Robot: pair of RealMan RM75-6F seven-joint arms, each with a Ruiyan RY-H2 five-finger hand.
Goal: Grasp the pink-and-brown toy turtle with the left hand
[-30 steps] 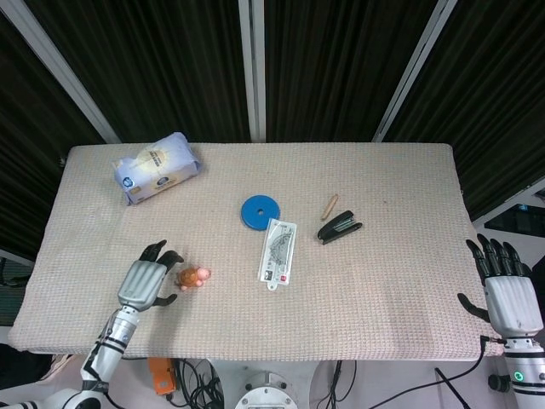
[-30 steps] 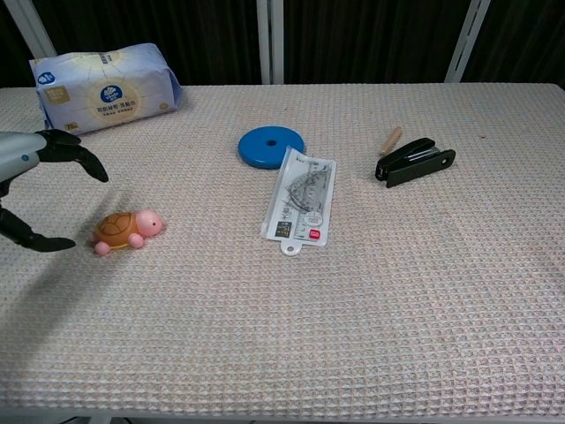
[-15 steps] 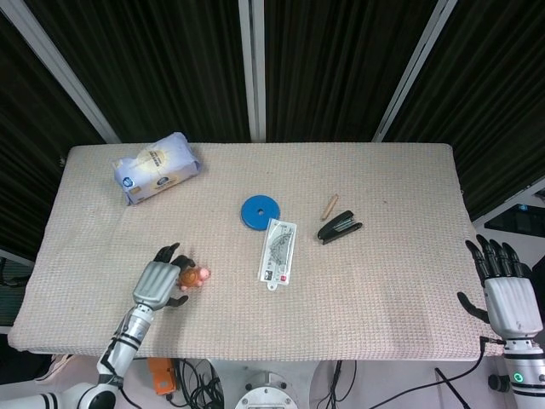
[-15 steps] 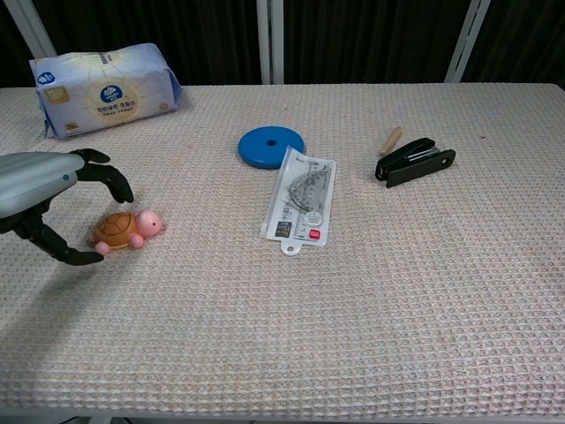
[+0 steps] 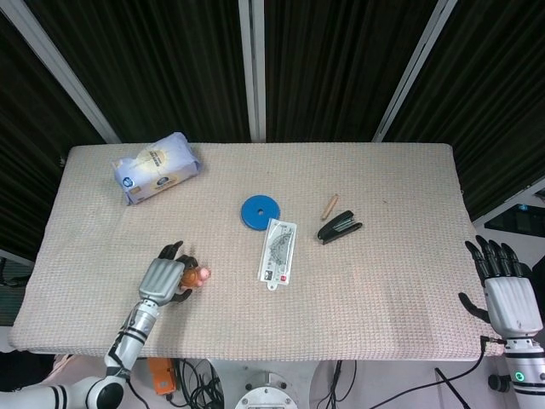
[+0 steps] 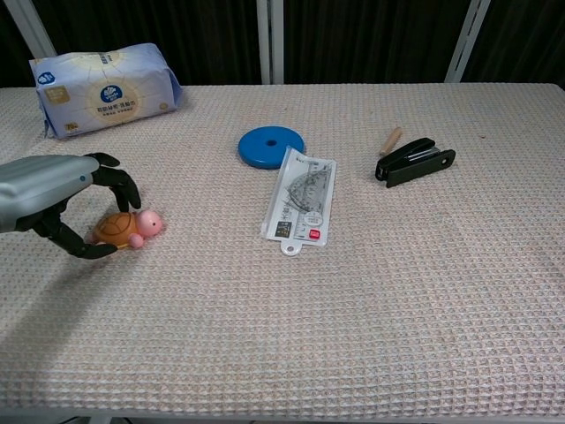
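The pink-and-brown toy turtle [image 5: 196, 275] [image 6: 121, 229] sits upright on the woven table mat, near the front left, its pink head pointing right. My left hand [image 5: 162, 279] [image 6: 51, 189] is at the turtle's left side. Its fingers arch over the brown shell and its thumb reaches along the turtle's near side, so the toy lies between them. I cannot see firm contact, and the turtle still rests on the mat. My right hand [image 5: 511, 294] hangs off the table's right front corner with its fingers spread and nothing in it. The chest view does not show it.
A tissue pack [image 5: 156, 167] [image 6: 104, 88] lies at the back left. Mid-table are a blue disc [image 5: 259, 212] [image 6: 271, 147] and a packaged protractor [image 5: 278, 251] [image 6: 302, 201]. To their right are a black stapler [image 5: 340, 227] [image 6: 415, 162] and a wooden peg [image 5: 329, 206] [image 6: 390, 140].
My left hand has moved right onto the turtle and its fingers have curled in around it. The turtle has stayed where it was and the right hand is still.
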